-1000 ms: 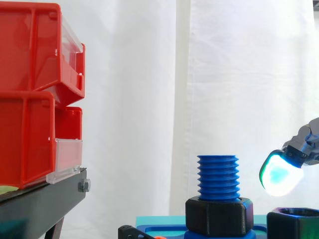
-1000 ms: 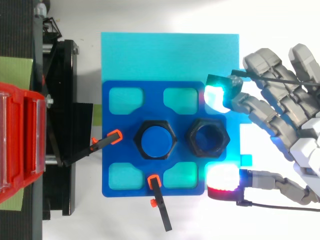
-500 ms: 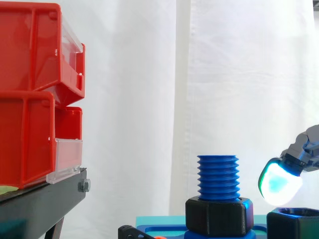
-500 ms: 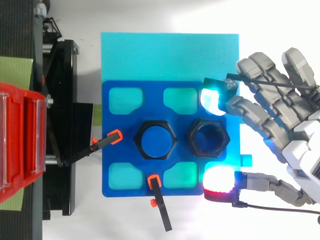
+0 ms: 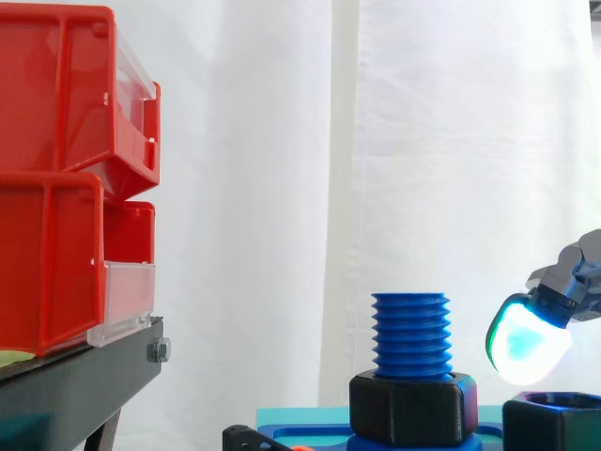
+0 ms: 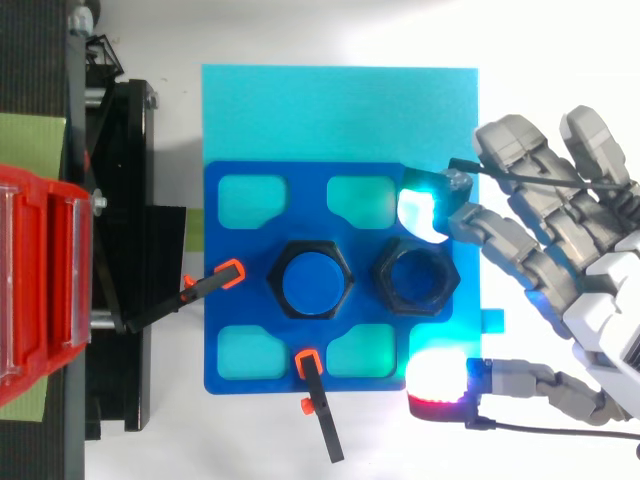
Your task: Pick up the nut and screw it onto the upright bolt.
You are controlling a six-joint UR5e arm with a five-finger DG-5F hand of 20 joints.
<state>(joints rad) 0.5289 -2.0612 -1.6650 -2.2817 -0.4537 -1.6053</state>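
**Hand [image 6: 590, 300] was held open around the nut [image 6: 416, 282]; nothing was gripped.**

In the side view the nut and the hand were cut off at the bottom-right edge, and the foot of the bolt [image 5: 410, 335] was hidden by a black hex collar [image 5: 413, 406]. The red bins [image 5: 66, 169] were stacked on the black stand [image 5: 75, 381] at left; their contents could not be made out. The nut was seated on the blue plate [image 6: 240, 290], just right of the upright bolt and apart from it. Fingers were spread and relaxed: a white-cyan pad [image 6: 422, 208] was placed just off the nut's far side and a red-white pad [image 6: 437, 380] off its near side. Neither was seen touching it. The palm was kept well to the right.
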